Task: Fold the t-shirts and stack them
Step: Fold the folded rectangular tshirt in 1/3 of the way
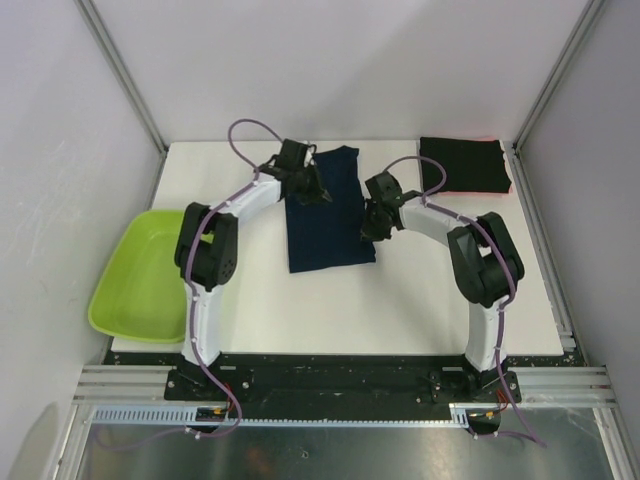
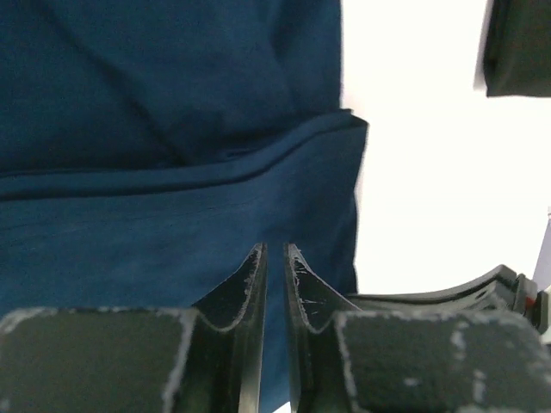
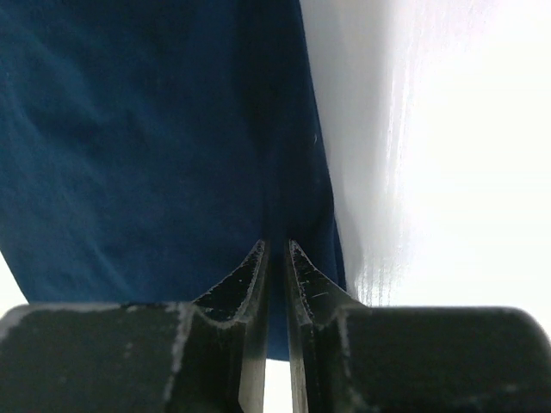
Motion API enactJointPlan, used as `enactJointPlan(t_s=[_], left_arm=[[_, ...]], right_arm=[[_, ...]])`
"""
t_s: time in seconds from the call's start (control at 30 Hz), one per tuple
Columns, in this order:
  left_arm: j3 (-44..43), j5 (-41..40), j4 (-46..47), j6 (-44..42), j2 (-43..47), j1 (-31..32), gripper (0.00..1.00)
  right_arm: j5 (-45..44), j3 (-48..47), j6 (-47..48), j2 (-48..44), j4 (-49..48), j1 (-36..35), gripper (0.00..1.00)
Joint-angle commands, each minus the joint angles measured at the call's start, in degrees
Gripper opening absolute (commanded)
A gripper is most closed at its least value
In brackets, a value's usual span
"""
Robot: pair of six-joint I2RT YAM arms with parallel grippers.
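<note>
The dark navy t-shirt point(image 1: 325, 215) lies folded into a long strip on the white table point(image 1: 420, 300). My left gripper point(image 1: 320, 196) hovers over its upper left part. In the left wrist view the gripper point(image 2: 275, 249) has a narrow gap between its jaws and nothing in it, with the navy cloth point(image 2: 172, 129) below. My right gripper point(image 1: 373, 233) is at the shirt's right edge. In the right wrist view its jaws point(image 3: 275, 245) are also slightly parted and empty above the navy cloth point(image 3: 146, 146). The black t-shirt point(image 1: 462, 163) lies folded at the back right, a red-pink edge point(image 1: 470, 190) under it.
A lime-green tub point(image 1: 140, 275) hangs off the table's left edge beside the left arm. Grey walls and metal rails close in the back and sides. A corner of the black shirt point(image 2: 516, 52) shows in the left wrist view.
</note>
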State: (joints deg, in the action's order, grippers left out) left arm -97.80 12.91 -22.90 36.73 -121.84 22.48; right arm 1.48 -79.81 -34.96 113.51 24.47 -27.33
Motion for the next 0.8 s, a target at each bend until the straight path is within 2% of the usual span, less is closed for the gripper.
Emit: enactJointPlan(t_s=[0.0, 0.1, 0.27, 0.47, 0.57, 0.67, 0.77], left_arm=[[-5.08, 4.29, 3.37, 3.06, -5.05, 1.86, 0.16], [-7.72, 4.59, 5.25, 4.47, -8.59, 2.23, 0.16], [-10.61, -1.93, 5.6, 6.57, -13.11, 2.24, 0.14], [-9.37, -6.4, 5.51, 8.39, -14.29, 2.16, 0.15], [-9.63, -6.03, 5.51, 8.09, -14.64, 2.15, 0.15], [-11.24, -3.21, 5.55, 6.79, -14.85, 2.31, 0.2], [-11.84, 0.28, 5.52, 5.06, -13.18, 2.44, 0.3]], right_arm=[[-0.35, 2.46, -1.92, -3.96, -2.5, -0.81, 0.15], [-0.31, 5.27, -2.55, -4.03, -3.38, -0.8, 0.15], [-0.4, 9.93, -3.31, -5.29, -5.08, -1.07, 0.14], [-0.78, 14.39, -4.01, -7.38, -6.14, -3.39, 0.14], [-1.18, 16.35, -4.12, -8.45, -6.38, -4.72, 0.14], [-1.44, 17.23, -4.07, -9.53, -6.1, -4.66, 0.14], [-0.46, 17.32, -3.34, -10.92, -6.97, -3.07, 0.15]])
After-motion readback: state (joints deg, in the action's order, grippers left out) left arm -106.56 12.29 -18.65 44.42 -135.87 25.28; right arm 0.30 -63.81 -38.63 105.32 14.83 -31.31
